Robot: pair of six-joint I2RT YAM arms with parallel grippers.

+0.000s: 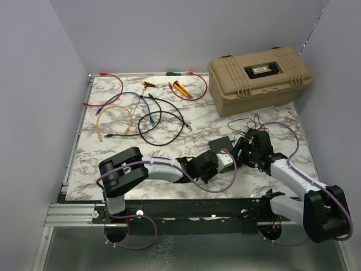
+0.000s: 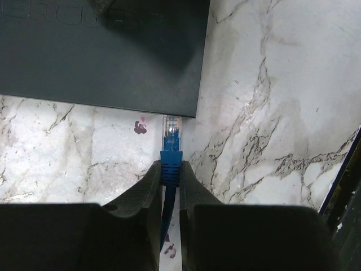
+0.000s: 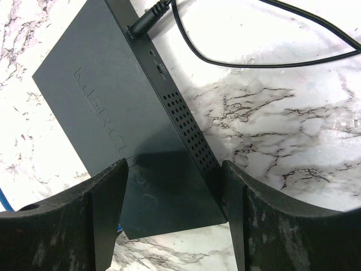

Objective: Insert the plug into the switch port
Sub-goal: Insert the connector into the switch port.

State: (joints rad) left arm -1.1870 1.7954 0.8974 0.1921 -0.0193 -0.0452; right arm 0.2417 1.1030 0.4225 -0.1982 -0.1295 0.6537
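Observation:
The switch (image 3: 113, 96) is a flat dark-grey box lying on the marble table, also seen from above (image 1: 221, 145). My right gripper (image 3: 175, 164) straddles its near end. One finger (image 3: 234, 209) presses the vented side, and the other covers the opposite edge. In the left wrist view my left gripper (image 2: 170, 166) is shut on the blue boot of the plug (image 2: 171, 131). The plug's clear tip points at the switch's near edge (image 2: 101, 56), close to its right corner and with no visible gap. The ports themselves are hidden.
A thin black power cord (image 3: 225, 59) runs from the switch's far end across the table. The big tan case (image 1: 259, 79) stands at the back right. Several loose coloured cables (image 1: 152, 113) lie at the back left. Grey walls enclose the table.

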